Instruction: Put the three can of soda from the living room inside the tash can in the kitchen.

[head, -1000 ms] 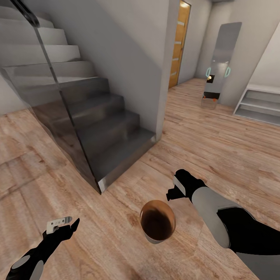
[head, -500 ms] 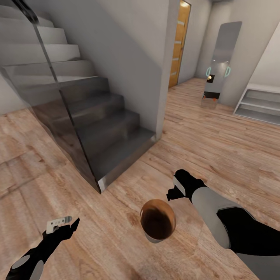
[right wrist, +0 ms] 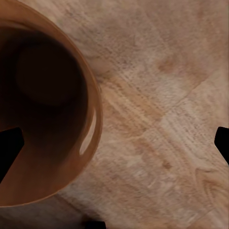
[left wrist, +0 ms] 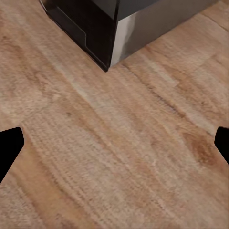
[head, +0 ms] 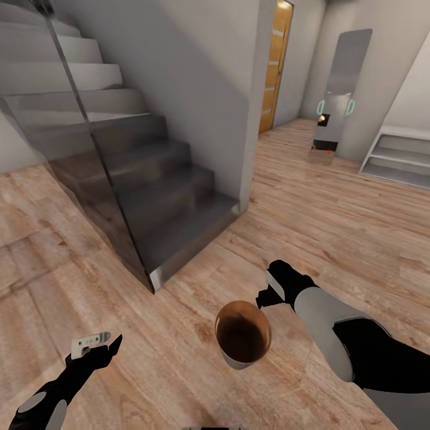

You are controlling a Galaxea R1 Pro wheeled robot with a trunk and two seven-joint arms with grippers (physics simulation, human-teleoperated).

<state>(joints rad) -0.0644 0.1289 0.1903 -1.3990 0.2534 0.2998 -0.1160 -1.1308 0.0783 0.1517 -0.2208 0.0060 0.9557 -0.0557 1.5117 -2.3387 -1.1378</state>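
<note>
**Bin on the hallway floor, both claws empty**

I'm looking down at light wood planking with the tash can (head: pixel 242 334) standing upright on the floor, near and just right of centre. Its copper-brown inside is open to my head camera and I see nothing lying in it. My right gripper (head: pixel 263 297) hangs close beside the far right of its rim; from the wrist camera the two fingertips (right wrist: pixel 10 145) sit wide apart, one over the bin's mouth (right wrist: pixel 45 102), gripping nothing. My left gripper (head: pixel 95 345) is low at the near left, well apart from the bin, its fingers (left wrist: pixel 9 148) spread wide over bare floor. Far left, a grey staircase (head: pixel 155 185) with a glass side panel rises away. Beyond it an orange door (head: pixel 275 65), and a mirror (head: pixel 340 89) leaning on the far wall.
</note>
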